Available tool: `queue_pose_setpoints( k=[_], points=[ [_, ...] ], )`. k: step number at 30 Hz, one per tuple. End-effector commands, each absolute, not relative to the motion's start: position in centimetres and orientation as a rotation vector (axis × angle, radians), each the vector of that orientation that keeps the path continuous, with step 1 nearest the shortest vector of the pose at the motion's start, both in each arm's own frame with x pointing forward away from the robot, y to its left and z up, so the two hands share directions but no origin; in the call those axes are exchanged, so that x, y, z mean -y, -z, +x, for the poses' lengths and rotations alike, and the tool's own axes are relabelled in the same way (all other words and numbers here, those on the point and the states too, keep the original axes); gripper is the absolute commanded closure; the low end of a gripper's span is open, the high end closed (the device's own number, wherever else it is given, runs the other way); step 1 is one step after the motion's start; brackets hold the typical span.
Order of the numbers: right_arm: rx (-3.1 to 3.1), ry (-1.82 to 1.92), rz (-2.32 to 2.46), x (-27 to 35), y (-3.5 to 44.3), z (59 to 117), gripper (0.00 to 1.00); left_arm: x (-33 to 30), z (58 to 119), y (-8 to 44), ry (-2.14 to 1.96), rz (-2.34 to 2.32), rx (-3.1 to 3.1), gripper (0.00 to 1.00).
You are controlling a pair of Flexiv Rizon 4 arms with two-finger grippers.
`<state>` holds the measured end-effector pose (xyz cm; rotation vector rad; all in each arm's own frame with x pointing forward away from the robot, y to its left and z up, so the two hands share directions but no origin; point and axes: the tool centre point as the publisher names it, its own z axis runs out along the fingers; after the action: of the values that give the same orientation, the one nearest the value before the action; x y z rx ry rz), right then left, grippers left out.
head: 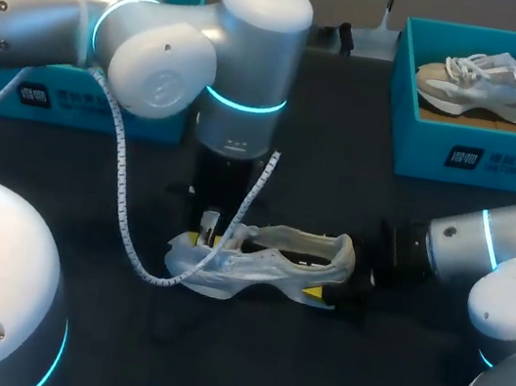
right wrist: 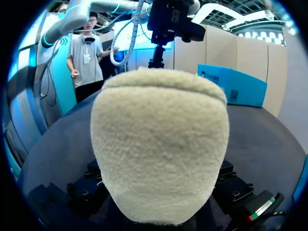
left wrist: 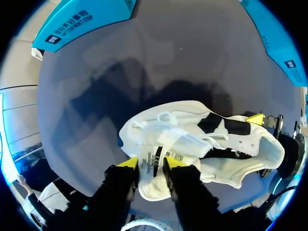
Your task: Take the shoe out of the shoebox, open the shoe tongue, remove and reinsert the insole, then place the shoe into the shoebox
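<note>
In the frame's lower middle, the white shoe (head: pixel 277 256) lies on the worktop (head: pixel 306 379), long axis left-right. The left gripper (left wrist: pixel 153 162) has its jaws pinching the shoe tongue (left wrist: pixel 153 185). The right gripper (head: pixel 354 281) sits at the heel, its jaws clamped on it.

White shoe (head: pixel 261 263), teal shoebox (head: pixel 424 147), black table (head: pixel 306 379).

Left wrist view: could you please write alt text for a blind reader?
The left end effector pinches the tongue of a white shoe lying on the dark table. Teal shoeboxes stand beyond it.
</note>
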<state>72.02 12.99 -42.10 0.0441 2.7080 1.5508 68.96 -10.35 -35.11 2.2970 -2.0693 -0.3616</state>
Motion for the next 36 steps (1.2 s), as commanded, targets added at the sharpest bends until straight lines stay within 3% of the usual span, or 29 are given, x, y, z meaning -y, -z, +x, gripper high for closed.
queue_pose_setpoints(
  k=[1, 29, 33, 35, 36],
  points=[
    [-2.712, -1.542, 0.045, -13.2, 42.2, 71.9, 1.00, 9.7, 68.9, 35.8, 0.362, 2.301, 2.054, 0.59],
    [-2.712, -1.542, 0.045, -13.2, 42.2, 71.9, 1.00, 6.6, 67.9, 37.1, 0.422, 2.361, 1.933, 0.39],
    [-2.712, -1.542, 0.045, -13.2, 42.2, 71.9, 1.00, 6.8, 68.0, 36.0, 0.377, 2.361, 1.945, 0.33],
    [-2.712, -1.542, 0.045, -13.2, 42.2, 71.9, 1.00, 7.1, 68.0, 35.4, 0.360, 2.352, 1.966, 0.24],
    [-2.712, -1.542, 0.045, -13.2, 42.2, 71.9, 1.00, 7.2, 68.0, 35.1, 0.354, 2.349, 1.975, 0.15]
  ],
)
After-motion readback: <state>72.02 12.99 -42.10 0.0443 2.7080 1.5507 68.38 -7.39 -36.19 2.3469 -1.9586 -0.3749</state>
